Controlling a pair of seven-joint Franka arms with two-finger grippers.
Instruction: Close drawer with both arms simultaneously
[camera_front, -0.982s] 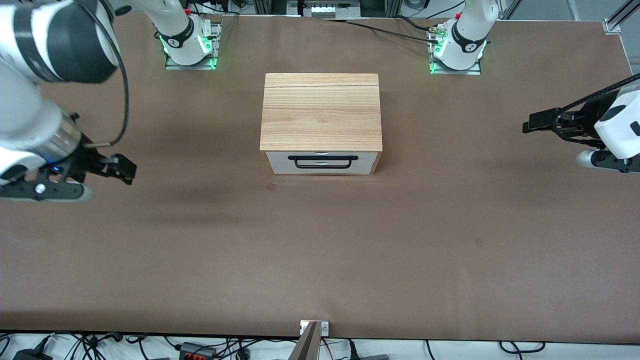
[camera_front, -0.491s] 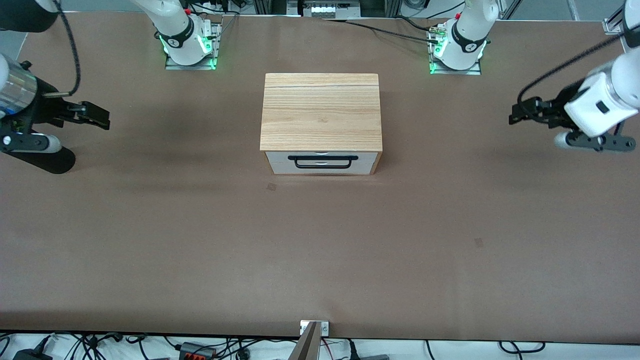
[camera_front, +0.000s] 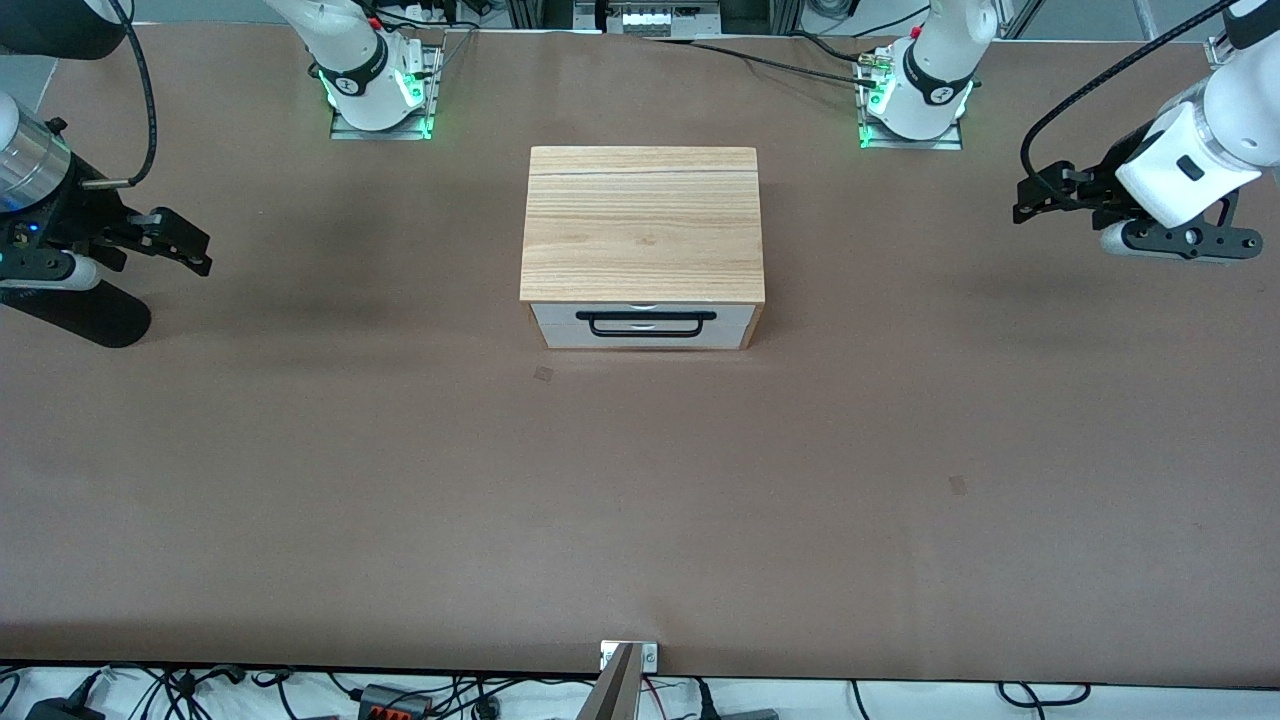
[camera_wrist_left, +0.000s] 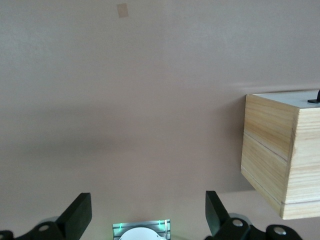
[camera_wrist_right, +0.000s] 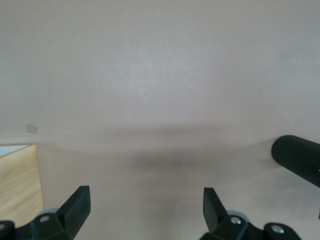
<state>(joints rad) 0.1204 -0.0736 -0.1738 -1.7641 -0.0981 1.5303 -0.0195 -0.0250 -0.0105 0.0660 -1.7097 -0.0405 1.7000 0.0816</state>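
The light-wood cabinet (camera_front: 642, 225) stands mid-table. Its drawer (camera_front: 560, 325) shows a white front panel with a black bar handle (camera_front: 652, 323), and the panel sits in against the cabinet. My right gripper (camera_front: 180, 245) is open and empty over bare table toward the right arm's end, well apart from the cabinet. My left gripper (camera_front: 1035, 195) is open and empty over bare table toward the left arm's end. The left wrist view shows its open gripper (camera_wrist_left: 147, 212) and the cabinet's side (camera_wrist_left: 280, 150). The right wrist view shows its open gripper (camera_wrist_right: 145, 202) and a cabinet corner (camera_wrist_right: 17, 180).
The brown table (camera_front: 640, 500) stretches wide around the cabinet. The arm bases (camera_front: 372, 85) (camera_front: 915, 95) stand along its farthest edge. A black rounded shape (camera_front: 90, 315) lies below the right gripper, also in the right wrist view (camera_wrist_right: 297, 157).
Both grippers have drawn away from the front camera, the right one also outward toward its own table end. The cabinet and drawer have not moved.
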